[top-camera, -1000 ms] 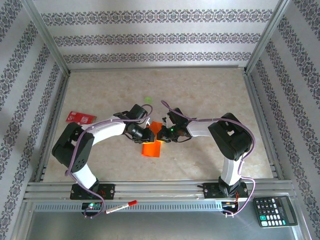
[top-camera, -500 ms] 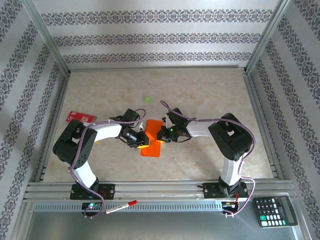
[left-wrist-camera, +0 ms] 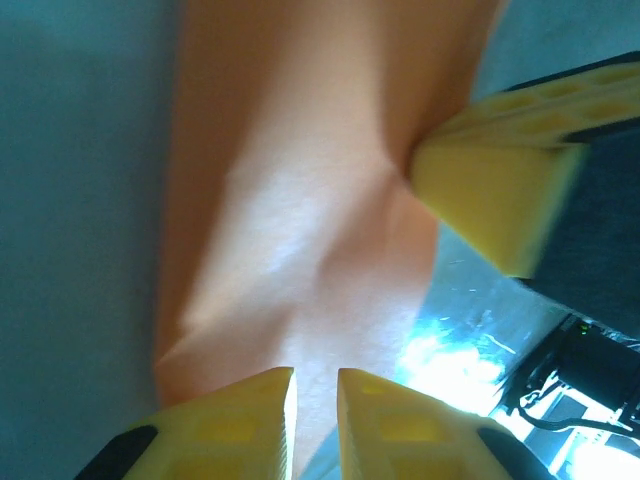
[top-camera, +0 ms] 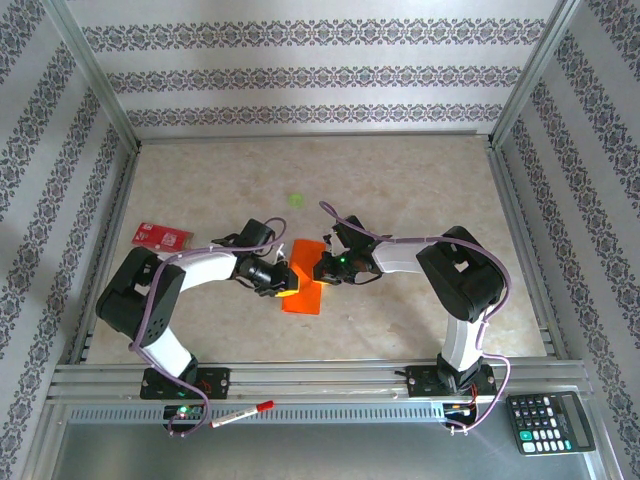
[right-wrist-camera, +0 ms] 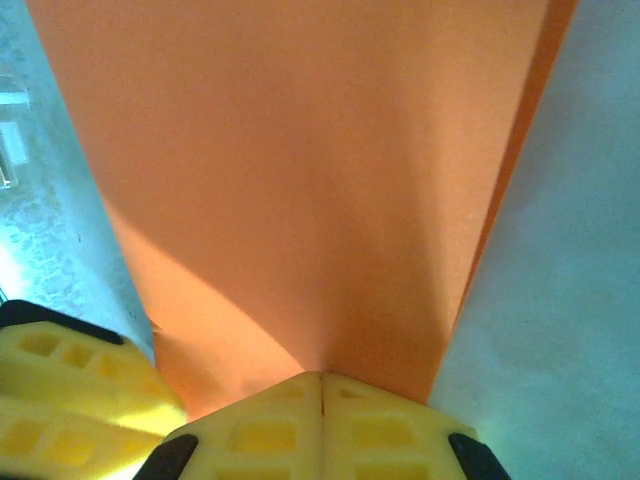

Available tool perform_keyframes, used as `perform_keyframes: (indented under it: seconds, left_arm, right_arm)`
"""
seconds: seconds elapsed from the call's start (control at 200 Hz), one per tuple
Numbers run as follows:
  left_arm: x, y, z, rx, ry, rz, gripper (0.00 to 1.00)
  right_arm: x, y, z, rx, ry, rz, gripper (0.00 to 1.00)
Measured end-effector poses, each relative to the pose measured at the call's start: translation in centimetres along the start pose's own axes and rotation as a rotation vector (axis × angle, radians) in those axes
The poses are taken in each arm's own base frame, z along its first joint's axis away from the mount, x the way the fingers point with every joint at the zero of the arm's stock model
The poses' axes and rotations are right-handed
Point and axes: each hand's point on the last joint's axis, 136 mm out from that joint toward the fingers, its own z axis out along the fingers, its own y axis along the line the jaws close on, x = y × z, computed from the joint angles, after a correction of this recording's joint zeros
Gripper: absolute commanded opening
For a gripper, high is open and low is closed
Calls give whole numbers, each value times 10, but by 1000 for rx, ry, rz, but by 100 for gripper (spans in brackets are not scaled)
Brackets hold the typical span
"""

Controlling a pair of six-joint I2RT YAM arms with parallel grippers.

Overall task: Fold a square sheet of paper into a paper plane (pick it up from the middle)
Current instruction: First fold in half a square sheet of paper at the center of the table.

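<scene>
At table (top-camera: pixel 420 200) centre: narrow buckled orange sheet (top-camera: pixel 305 298); right hand (right-wrist-camera: pixel 320 400) pinches it; left hand (left-wrist-camera: pixel 315 400) near-closed at edge, grip unclear.

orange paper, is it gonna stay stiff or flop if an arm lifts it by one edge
Probably floppy: the square sheet of paper buckles into soft dents where the right gripper pinches it. Its edge looks very thin, so a push may crumple rather than slide it.

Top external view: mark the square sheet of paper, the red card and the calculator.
square sheet of paper (top-camera: pixel 303 299), top external view, on its bare near part.
red card (top-camera: pixel 160 235), top external view, on its middle.
calculator (top-camera: pixel 551 422), top external view, on its keypad.
</scene>
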Motion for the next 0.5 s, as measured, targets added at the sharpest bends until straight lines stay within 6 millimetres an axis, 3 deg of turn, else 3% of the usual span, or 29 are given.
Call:
perform_keyframes:
  seconds: [0.095,0.295,0.5]
  left_arm:
    - [6,13,2,-6,11,-31,16]
    - [6,12,0,46,-3,-21,18]
    - [20,9,-10,87,-16,-49,19]
  right_arm:
    - [0,0,0,1,1,0,0]
    - [0,0,0,2,1,-1,0]
    - [0,0,0,3,2,-2,0]
